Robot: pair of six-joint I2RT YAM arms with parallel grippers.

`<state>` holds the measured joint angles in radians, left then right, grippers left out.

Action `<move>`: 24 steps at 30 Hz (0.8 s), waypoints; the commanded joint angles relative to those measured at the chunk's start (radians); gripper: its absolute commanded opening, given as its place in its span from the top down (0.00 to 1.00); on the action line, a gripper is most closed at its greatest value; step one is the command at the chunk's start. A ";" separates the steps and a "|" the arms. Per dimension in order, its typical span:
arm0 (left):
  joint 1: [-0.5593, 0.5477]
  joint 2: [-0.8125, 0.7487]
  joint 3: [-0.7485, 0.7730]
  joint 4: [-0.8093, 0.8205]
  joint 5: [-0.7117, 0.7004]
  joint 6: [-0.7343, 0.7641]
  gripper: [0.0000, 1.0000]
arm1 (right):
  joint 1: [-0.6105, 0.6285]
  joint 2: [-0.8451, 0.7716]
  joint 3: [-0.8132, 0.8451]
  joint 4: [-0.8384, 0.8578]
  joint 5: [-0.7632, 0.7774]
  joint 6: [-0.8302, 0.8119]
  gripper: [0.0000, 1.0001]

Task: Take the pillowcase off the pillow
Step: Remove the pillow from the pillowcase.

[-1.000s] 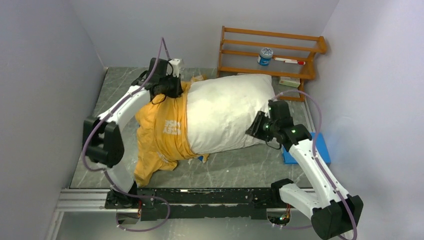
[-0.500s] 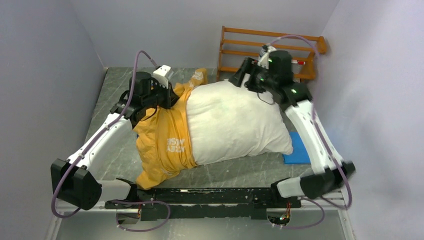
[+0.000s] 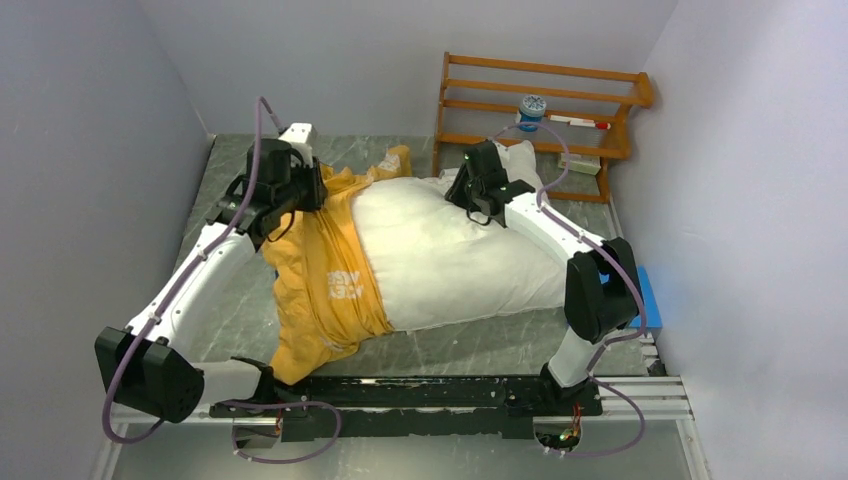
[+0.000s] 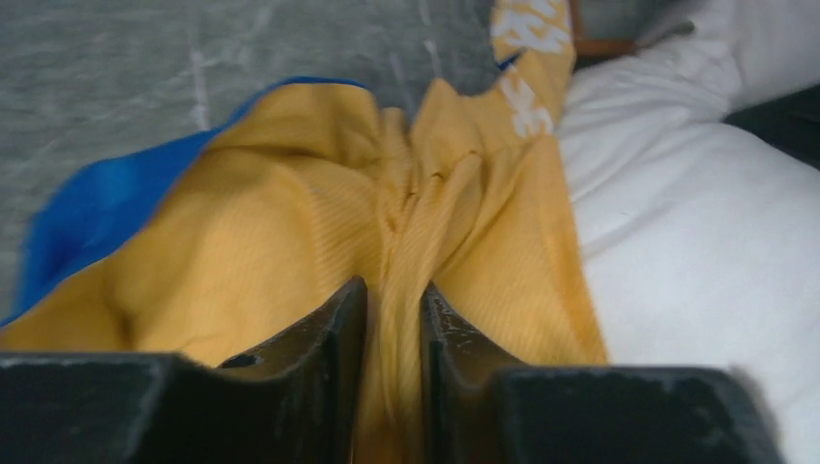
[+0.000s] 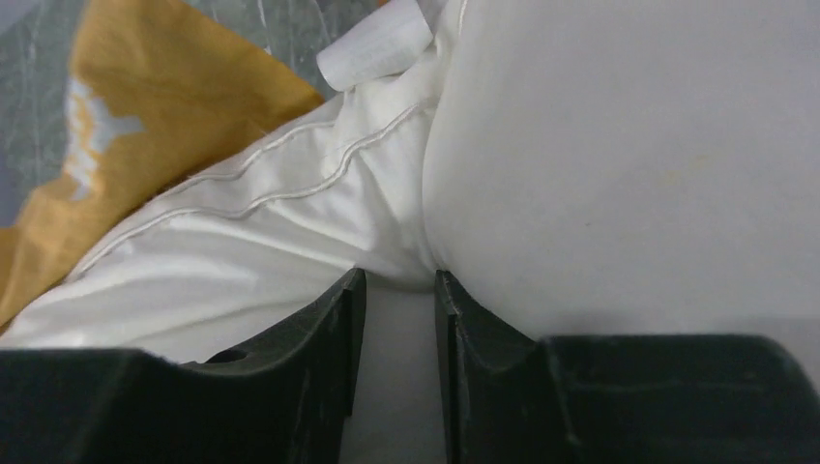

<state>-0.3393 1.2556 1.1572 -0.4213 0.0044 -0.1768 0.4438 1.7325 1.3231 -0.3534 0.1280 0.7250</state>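
Note:
The white pillow (image 3: 450, 250) lies across the middle of the table. The pillowcase (image 3: 325, 280), yellow-orange side up with white lettering, is bunched over the pillow's left end. A blue strip of the pillowcase (image 4: 87, 217) shows in the left wrist view. My left gripper (image 3: 318, 190) sits at the pillowcase's far left corner. In the left wrist view the left gripper (image 4: 395, 290) is shut on a gathered yellow fold. My right gripper (image 3: 468, 192) rests on the pillow's far edge. In its wrist view the right gripper (image 5: 398, 278) pinches white pillow fabric (image 5: 600, 155) beside a piped seam.
A wooden rack (image 3: 545, 70) stands at the back right, holding a blue jar (image 3: 532, 110) with a whitish top and a marker (image 3: 580, 122). A flat blue pad (image 3: 648, 290) lies at the right edge behind the right arm. Grey walls close in on both sides.
The right arm swung from the rack side down to the pillow's far edge and closed on it. The left gripper drew the pillowcase slightly left and the pillow shifted.

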 commanded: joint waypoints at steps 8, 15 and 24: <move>0.130 -0.048 0.068 -0.104 -0.102 -0.094 0.03 | -0.055 0.084 -0.066 -0.115 0.019 -0.013 0.63; 0.551 -0.033 -0.089 -0.135 0.230 -0.167 0.03 | -0.138 0.144 0.034 -0.167 -0.048 -0.068 0.63; 0.656 -0.210 -0.468 0.155 0.646 -0.404 0.03 | -0.170 0.188 0.088 -0.190 -0.103 -0.109 0.61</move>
<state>0.3103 1.1355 0.7624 -0.4229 0.4042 -0.4656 0.3313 1.8507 1.4322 -0.3355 -0.0174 0.6945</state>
